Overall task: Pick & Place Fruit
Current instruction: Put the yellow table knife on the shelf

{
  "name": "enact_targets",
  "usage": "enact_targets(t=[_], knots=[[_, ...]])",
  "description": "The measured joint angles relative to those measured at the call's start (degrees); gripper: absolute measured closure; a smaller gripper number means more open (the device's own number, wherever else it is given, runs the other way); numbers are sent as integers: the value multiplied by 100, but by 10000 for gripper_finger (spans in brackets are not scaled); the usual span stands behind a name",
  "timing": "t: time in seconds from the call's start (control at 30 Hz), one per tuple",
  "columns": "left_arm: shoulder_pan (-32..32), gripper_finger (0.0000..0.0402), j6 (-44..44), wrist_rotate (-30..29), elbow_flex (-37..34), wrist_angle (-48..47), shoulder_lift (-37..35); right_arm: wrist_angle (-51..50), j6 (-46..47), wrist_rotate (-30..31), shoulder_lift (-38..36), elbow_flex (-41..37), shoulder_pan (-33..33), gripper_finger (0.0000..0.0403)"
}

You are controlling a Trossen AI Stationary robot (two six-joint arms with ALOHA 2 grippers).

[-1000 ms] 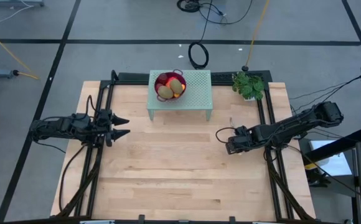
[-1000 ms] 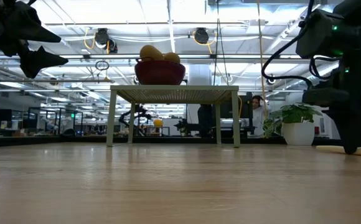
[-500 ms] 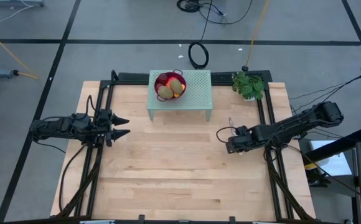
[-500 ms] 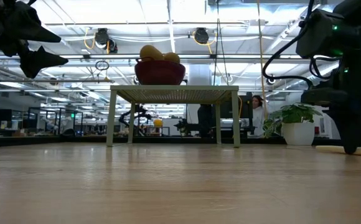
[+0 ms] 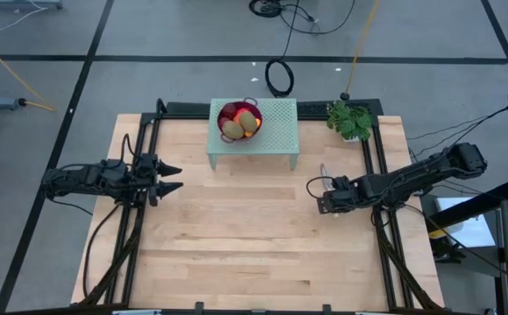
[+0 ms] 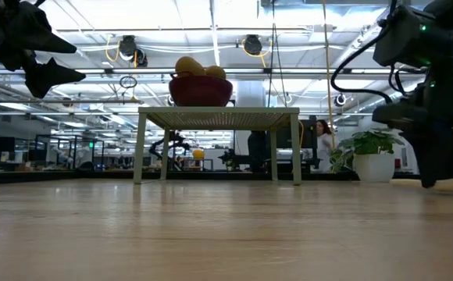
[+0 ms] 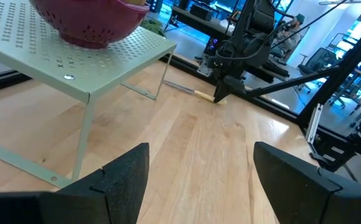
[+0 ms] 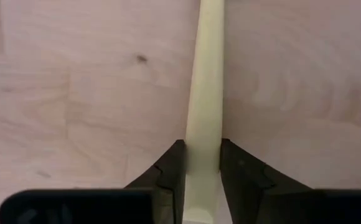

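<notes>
Pale wood planks make up the table [image 5: 236, 245], its near part bare. Left gripper [image 5: 173, 178] hovers above the table's left side, fingers [image 7: 127, 177] spread apart with nothing between them, pointed toward the middle. Right gripper [image 5: 322, 199] sits low over the right side of the table; in its wrist view the two dark fingers [image 8: 171, 168] are clamped on either side of a slim pale-yellow knife handle [image 8: 204, 112] that is just being lifted off the wood. From the left wrist view the same knife [image 7: 190, 91] shows as a thin blade and yellow handle under the right arm's tip. Farther back, a pale green perforated stand [image 5: 276, 127] on thin legs stands at the table's far edge, centre. On its left part rests a dark red-purple bowl [image 5: 229, 110] holding the fruit [image 5: 240, 123]: two brown-green ovals on top, some red and orange showing beneath. In the low view the fruit [image 6: 191, 65] pokes above the bowl rim. Small potted plant [image 5: 350, 120] sits at the far right corner, just beside the stand. Beyond the table, a person [image 6: 320, 144] is partly visible in the room.
</notes>
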Motion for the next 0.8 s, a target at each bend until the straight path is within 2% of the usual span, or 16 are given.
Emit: enact_targets(t=[0.43,0.8], knots=[[0,119,-2,-2,2,-1,0,19,3,412,-375,11,-2,332],[0,119,-21,-2,2,0,0,410,-54,1500,-1323,15,-2,333]])
